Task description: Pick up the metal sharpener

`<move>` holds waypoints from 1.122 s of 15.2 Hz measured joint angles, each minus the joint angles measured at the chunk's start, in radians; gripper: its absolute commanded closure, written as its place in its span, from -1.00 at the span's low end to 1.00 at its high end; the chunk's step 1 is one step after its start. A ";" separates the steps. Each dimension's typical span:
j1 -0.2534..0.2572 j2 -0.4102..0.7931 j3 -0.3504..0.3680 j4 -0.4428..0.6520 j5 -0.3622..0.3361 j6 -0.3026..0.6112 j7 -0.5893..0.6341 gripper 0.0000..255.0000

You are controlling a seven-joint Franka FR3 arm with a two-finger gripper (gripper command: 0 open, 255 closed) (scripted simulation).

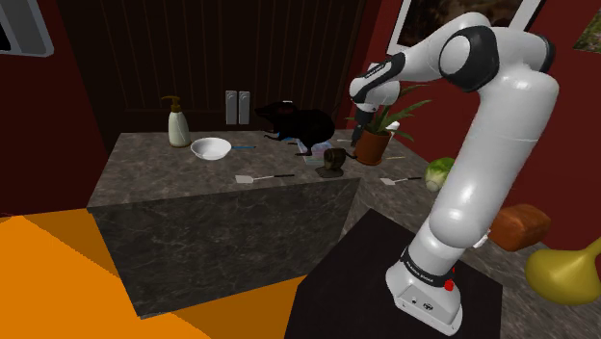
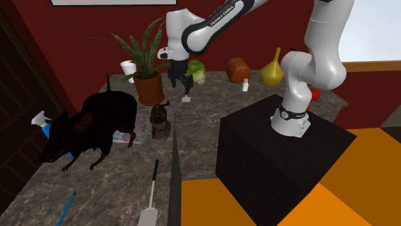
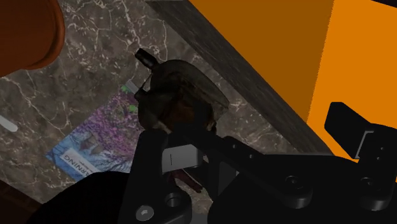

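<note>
The dark marble counter (image 2: 207, 106) stands before red walls. My claw (image 2: 184, 82) hangs above it, fingers spread wide with nothing between them. Just beyond my fingertips the brownish metal sharpener (image 3: 181, 95) sits near the counter's edge, beside a colourful booklet (image 3: 95, 143). Farther off are a potted plant (image 2: 149, 86) and a black rat (image 2: 90, 128).

Arm (image 1: 486, 144) stretched forward, end effector (image 2: 182, 88) pointing down, jaws apart
</note>
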 measured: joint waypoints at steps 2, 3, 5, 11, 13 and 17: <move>-0.029 0.086 0.003 0.050 0.059 0.012 -0.065 -1.00; -0.044 0.126 0.008 0.076 0.084 0.015 -0.092 -1.00; -0.086 0.217 0.023 0.150 0.138 0.011 -0.150 -1.00; -0.219 0.463 0.081 0.370 0.243 -0.008 -0.270 -1.00; -0.238 0.503 0.093 0.401 0.256 -0.004 -0.283 -1.00; -0.253 0.548 0.111 0.415 0.276 0.024 -0.293 -1.00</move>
